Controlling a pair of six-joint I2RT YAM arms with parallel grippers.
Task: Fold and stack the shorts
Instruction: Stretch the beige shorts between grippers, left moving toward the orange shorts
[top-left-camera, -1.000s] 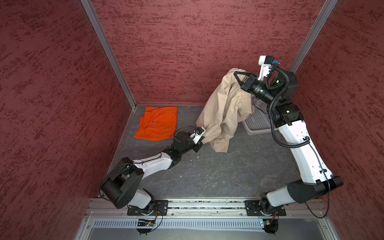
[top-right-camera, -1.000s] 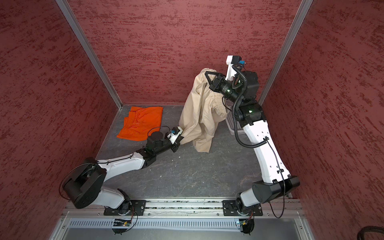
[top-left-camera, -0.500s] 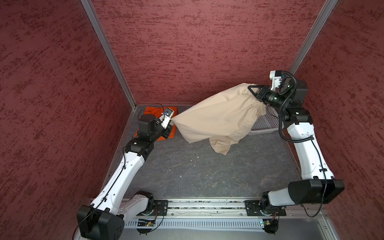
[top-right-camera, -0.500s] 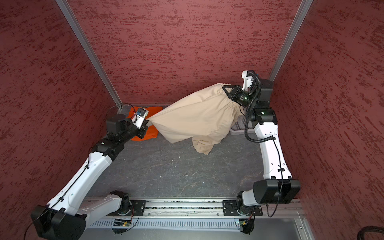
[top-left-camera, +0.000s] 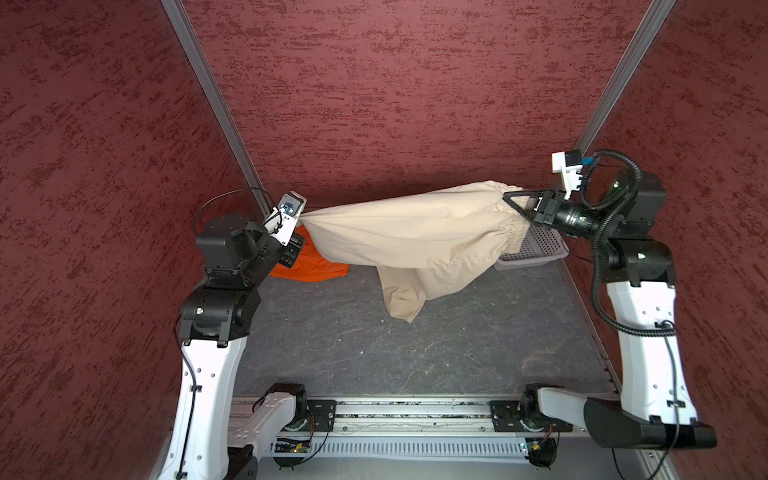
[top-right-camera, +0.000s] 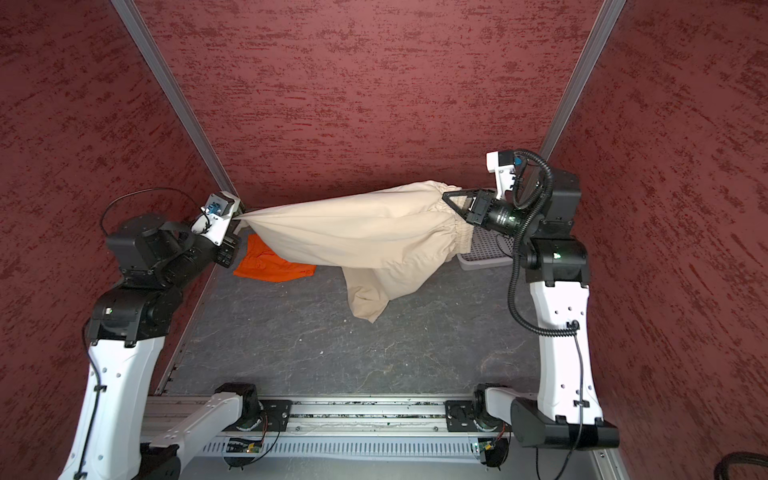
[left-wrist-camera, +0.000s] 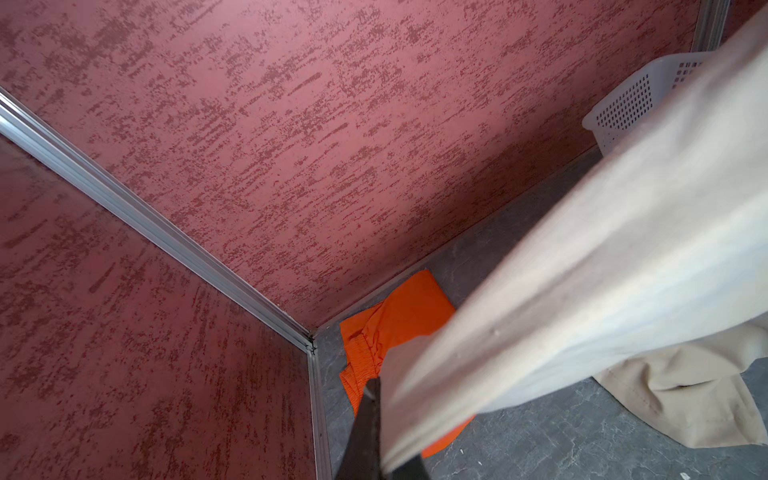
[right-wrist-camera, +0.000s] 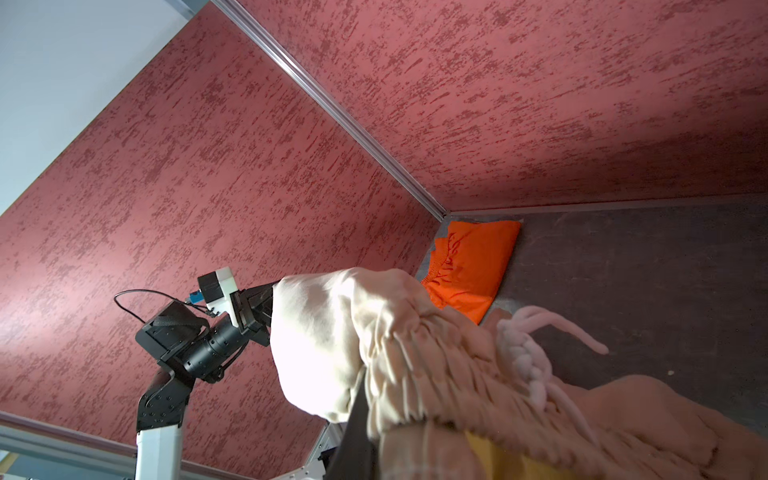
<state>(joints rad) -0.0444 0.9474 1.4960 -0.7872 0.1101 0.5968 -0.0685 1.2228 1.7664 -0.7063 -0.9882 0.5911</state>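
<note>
The beige shorts (top-left-camera: 415, 232) (top-right-camera: 365, 232) hang stretched in the air between both arms, and one leg sags down to the floor. My left gripper (top-left-camera: 298, 222) (top-right-camera: 237, 219) (left-wrist-camera: 384, 440) is shut on a leg hem near the back left corner. My right gripper (top-left-camera: 510, 200) (top-right-camera: 449, 198) (right-wrist-camera: 374, 436) is shut on the gathered waistband, with the drawstring (right-wrist-camera: 536, 332) dangling beside it. The orange shorts (top-left-camera: 316, 266) (top-right-camera: 274, 266) (left-wrist-camera: 399, 320) (right-wrist-camera: 473, 262) lie folded on the floor in the back left corner, partly under the beige cloth.
A white perforated basket (top-left-camera: 536, 249) (top-right-camera: 482, 249) (left-wrist-camera: 623, 104) stands in the back right corner, under the right gripper and half hidden by the waistband. Red walls close in three sides. The grey floor (top-left-camera: 415, 353) runs forward to the arm rail.
The left arm rose from low over the floor and swung to the back left corner with the hem in its grip. The beige shorts went from hanging bunched to stretched wide. The right gripper moved right.
</note>
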